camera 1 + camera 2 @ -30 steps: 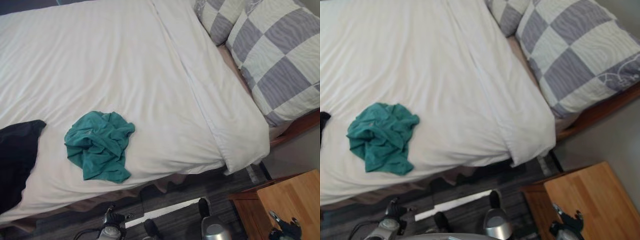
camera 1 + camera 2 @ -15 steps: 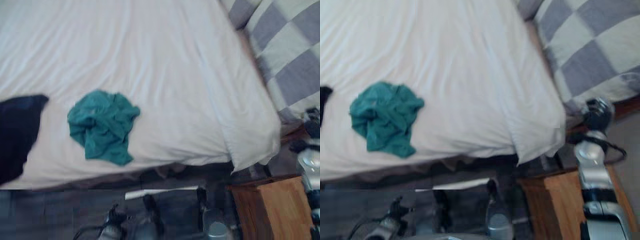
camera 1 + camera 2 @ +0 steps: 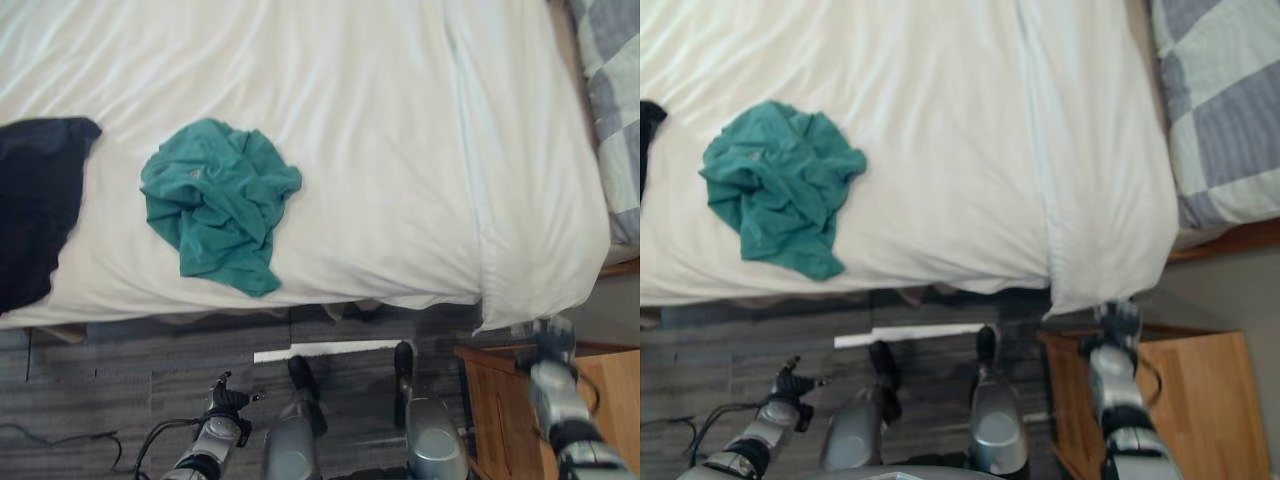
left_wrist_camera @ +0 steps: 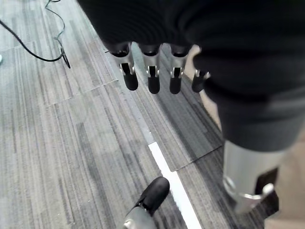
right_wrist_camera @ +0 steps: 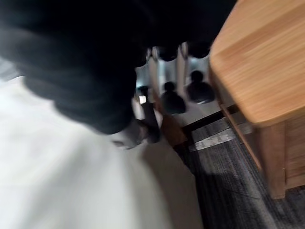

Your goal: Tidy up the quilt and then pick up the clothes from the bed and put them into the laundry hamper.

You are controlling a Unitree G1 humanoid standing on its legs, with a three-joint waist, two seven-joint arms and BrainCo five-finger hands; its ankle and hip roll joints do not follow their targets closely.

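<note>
Right robot hand (image 3: 1120,322) has moved to the quilt (image 3: 940,130) corner.

Found no readable text, label, brand, number or sign anywhere. Checked the quilt (image 3: 330,150), the green shirt (image 3: 215,205), the dark garment (image 3: 35,205), the checked pillow (image 3: 1225,110), the wooden nightstand (image 3: 1185,400) and the floor (image 4: 71,143): all plain. Saw only weave and checks on the cloth, grain on the wood, stripes on the carpet and one bare white strip (image 3: 330,350) on it. Made out no lettering on either hand's dark cover.
</note>
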